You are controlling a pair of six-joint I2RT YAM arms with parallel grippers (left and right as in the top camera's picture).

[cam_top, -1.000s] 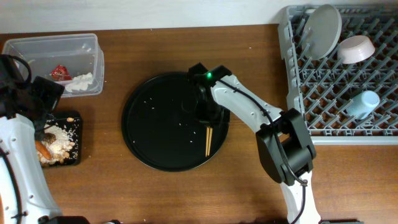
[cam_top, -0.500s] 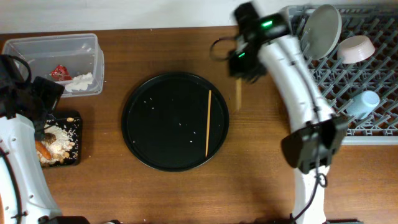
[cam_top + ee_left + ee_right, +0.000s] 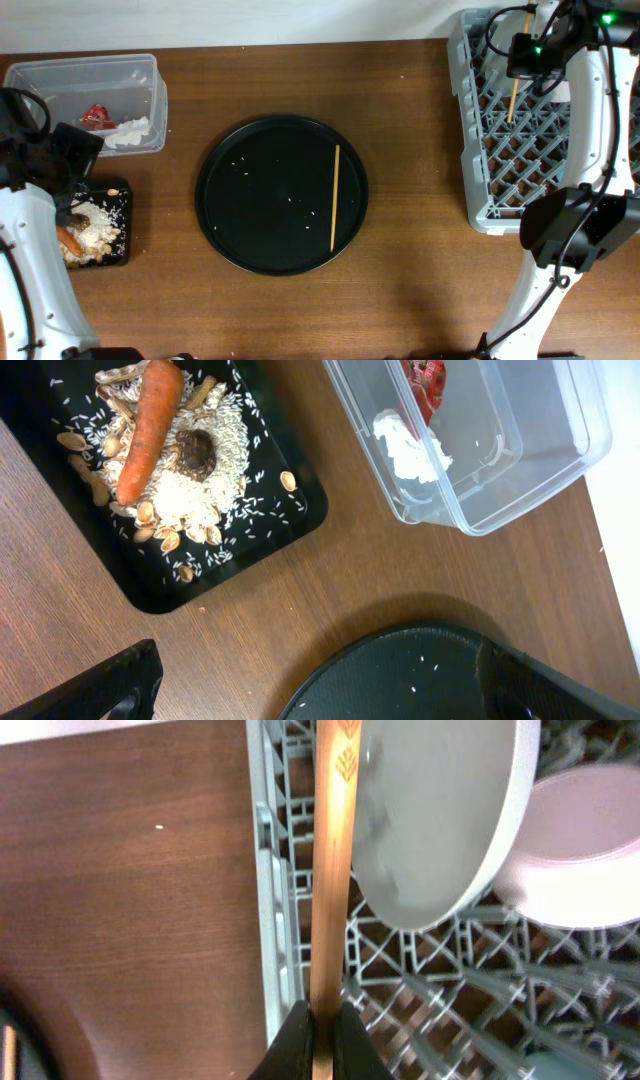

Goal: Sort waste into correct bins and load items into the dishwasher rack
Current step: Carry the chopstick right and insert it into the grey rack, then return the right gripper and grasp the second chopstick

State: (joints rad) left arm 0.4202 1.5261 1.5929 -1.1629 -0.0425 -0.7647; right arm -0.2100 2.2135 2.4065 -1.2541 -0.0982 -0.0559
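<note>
Right claw (image 3: 322, 1025) clamped tight on one chopstick (image 3: 330, 870), fingers pinched together on its lower part in the right wrist view. The stick is thin, straight, light orange-brown wood, with small darker leaf-like marks printed near its far end. From the claw it runs straight away and up the frame, over the left edge wall of the grey grid rack (image 3: 275, 930). Its far part passes just beside the rim of the pale round plate (image 3: 440, 810); cannot tell if they touch. The plate stands on edge in the rack, with the pinkish-white bowl (image 3: 585, 850) right next to it. Overhead, the held stick sits slightly tilted above the rack's back-left corner, off the worktop (image 3: 420, 280).

Other chopstick (image 3: 335, 197) same thin wood, lying flat on the right half of the large round black tray (image 3: 250, 215), well apart from both claws. A few pale crumbs are scattered on that tray.

Left claw (image 3: 315, 670) jaws wide apart, nothing between them, hanging above the worktop near the round tray's edge. Beside it is the shallow black rectangular tray (image 3: 255, 545), holding rice-like crumbs (image 3: 190, 505), orange carrot (image 3: 145, 425), and brown lump (image 3: 195, 452) touching the carrot's side. The clear tub (image 3: 520, 470) is just beside that tray, with red wrapper (image 3: 425, 380) and white tissue (image 3: 410, 450) inside.
</note>
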